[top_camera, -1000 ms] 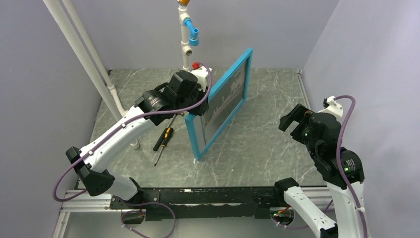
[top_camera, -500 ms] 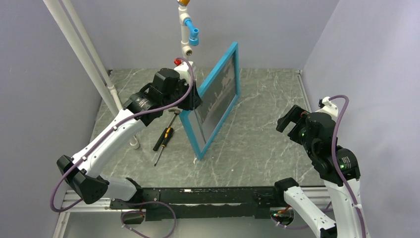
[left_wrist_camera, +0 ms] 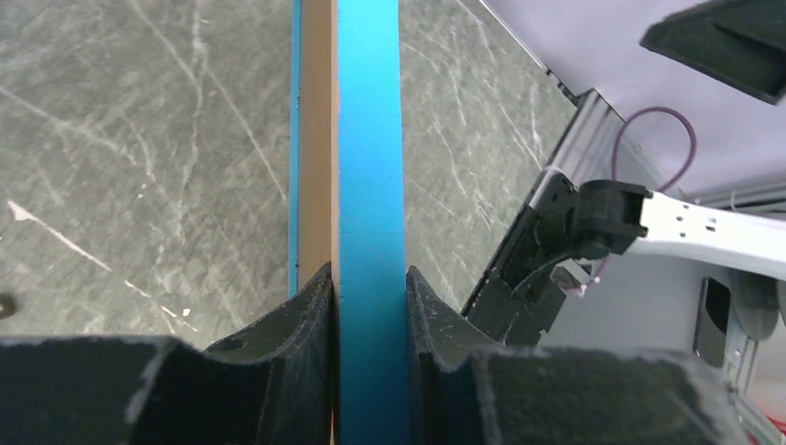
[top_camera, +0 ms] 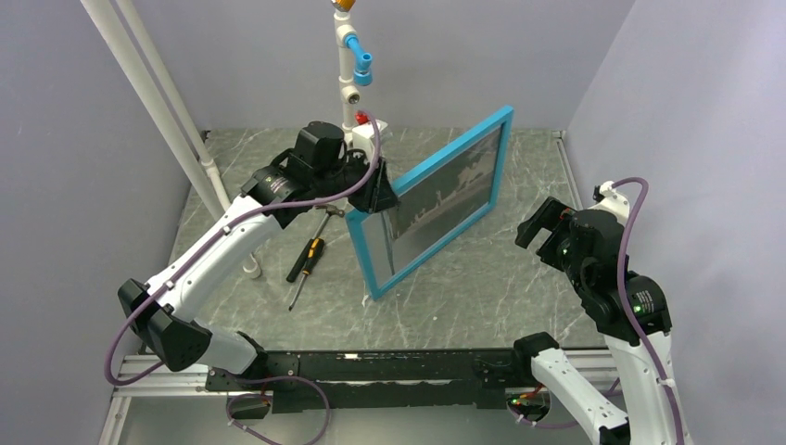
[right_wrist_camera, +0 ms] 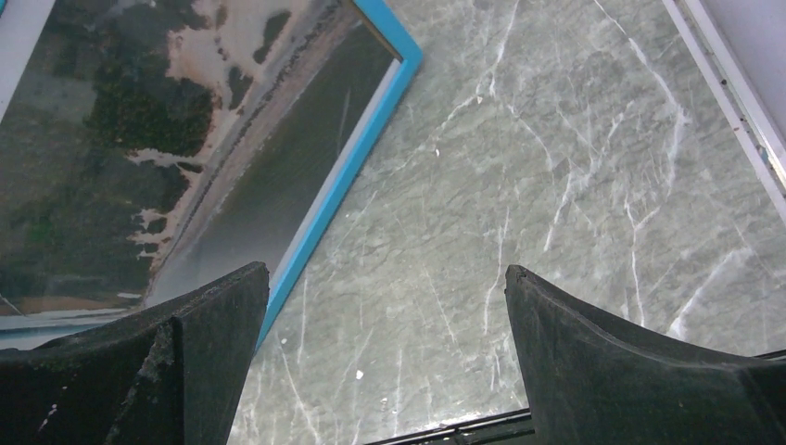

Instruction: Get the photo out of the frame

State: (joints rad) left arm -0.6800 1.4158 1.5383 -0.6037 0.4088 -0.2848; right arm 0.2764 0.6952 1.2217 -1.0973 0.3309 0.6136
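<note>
Top view
- The frame (top_camera: 498,162) stands on edge mid-picture, one lower corner seemingly on the table (top_camera: 519,287) at lower centre, long axis rising from there to upper right
- Turquoise front faces the camera and the right side; the photo (top_camera: 436,199) sits inside behind the glazing, not yet out
- Left gripper (top_camera: 378,197) pinches the frame's top edge near its upper left corner, jaws narrow on the rim
- Right gripper (top_camera: 547,225) hangs right of centre, spread wide, holding nothing, well apart from the frame
- A screwdriver (top_camera: 306,264) lies on the table left of the frame, untouched

Left wrist view
- Both fingers (left_wrist_camera: 297,324) press the frame edge from either side at bottom centre
- Turquoise band runs straight up the picture, with a brown backing strip (left_wrist_camera: 318,139) on its left

Right wrist view
- Fingers (right_wrist_camera: 185,362) stand far apart at the bottom corners, bare table between them
- Photo fills the upper left, framed corner pointing to upper centre

Judgement
- The free right arm is nearer the front face and the frame's raised right end
- The back, where the photo would likely come out, faces away from it, toward the left arm's side
- So the coming move probably turns on bringing the back round, or reaching behind
</note>
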